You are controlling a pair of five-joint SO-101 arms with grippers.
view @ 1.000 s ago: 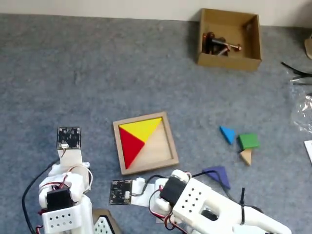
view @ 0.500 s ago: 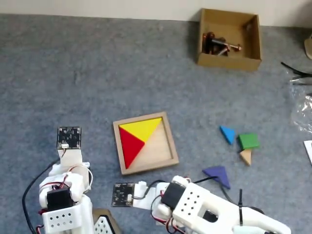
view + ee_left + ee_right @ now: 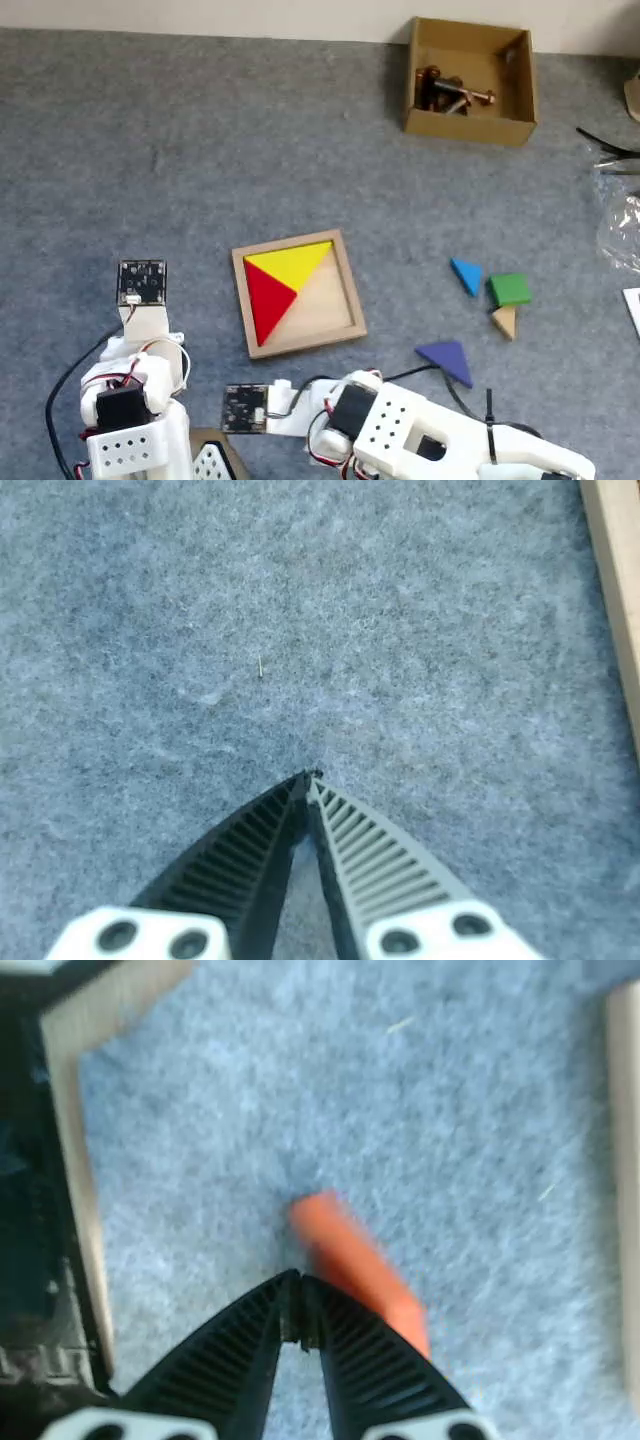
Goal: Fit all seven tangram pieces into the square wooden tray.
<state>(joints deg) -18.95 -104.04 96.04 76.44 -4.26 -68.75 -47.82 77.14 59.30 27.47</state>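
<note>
On the desk, grey felt top: square wooden tray approx in the middle w/ 2 pieces in it. The yellow triangle is at the far side, w/ the red triangle touching it along 1 edge. Other side of the tray floor is bare wood.

Well apart, to the R of the tray: blue triangle, green square just beside it, tan triangle just beside the square's near edge. The purple piece is nearer the R arm.

The orange piece lies on the felt just past the R tool. Its fingers are pressed together, nothing pinched. L tool is likewise pressed together over bare felt, tray edge nr it.

Cardboard box at the far side.
</note>
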